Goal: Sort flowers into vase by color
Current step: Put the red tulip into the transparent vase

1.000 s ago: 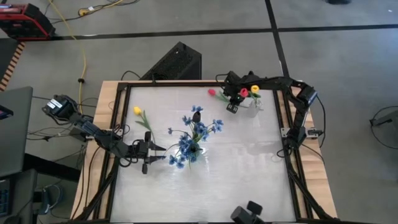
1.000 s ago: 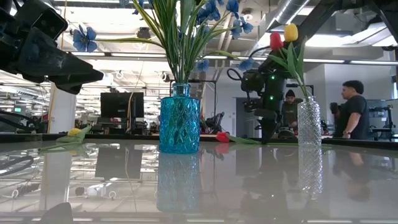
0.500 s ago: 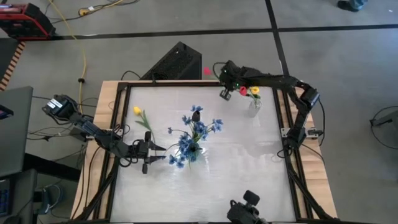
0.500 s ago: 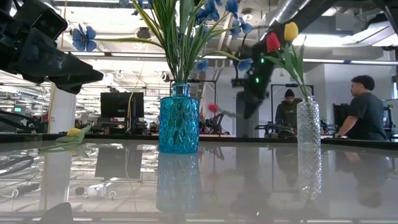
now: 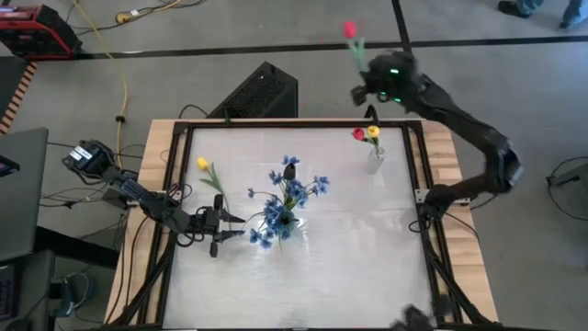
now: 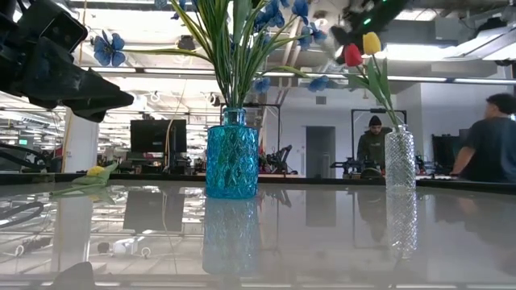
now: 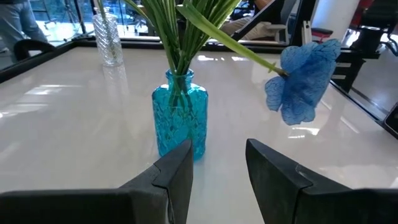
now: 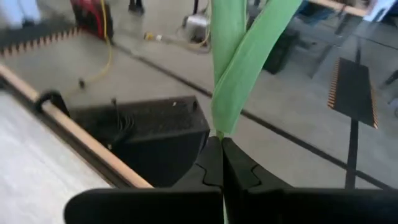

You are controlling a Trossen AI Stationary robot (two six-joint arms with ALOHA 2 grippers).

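My right gripper (image 5: 367,75) is raised high over the table's far edge, shut on a red tulip whose bloom (image 5: 349,29) points away beyond that edge. A clear glass vase (image 5: 375,162) near the far right corner holds a red tulip (image 6: 352,55) and a yellow tulip (image 6: 372,43). The blue glass vase (image 5: 284,222) at the table's middle holds the blue sprays (image 5: 292,188). Another yellow tulip (image 5: 204,164) lies flat on the table, far left. My left gripper (image 7: 217,158) is open, hovering just left of the blue vase (image 7: 180,121). My right gripper pinches the red tulip between its two shut fingers, at the green stem where the long leaves (image 8: 233,81) spring (image 8: 219,132). The flower is lifted clear of the table. Stem and leaves stand out straight beyond the fingertips, with the bloom at the far end.
A black box (image 5: 262,92) stands on the floor just past the far edge, to the left of my raised right gripper. The table has a dark frame rail (image 5: 276,121) around its glossy top. People (image 6: 492,137) are in the room behind.
My right gripper has risen from the table surface near the clear vase, taking the red tulip with it, and swung up and out past the far edge. The tulip went from lying on the table to lifted clear. The left arm kept still.
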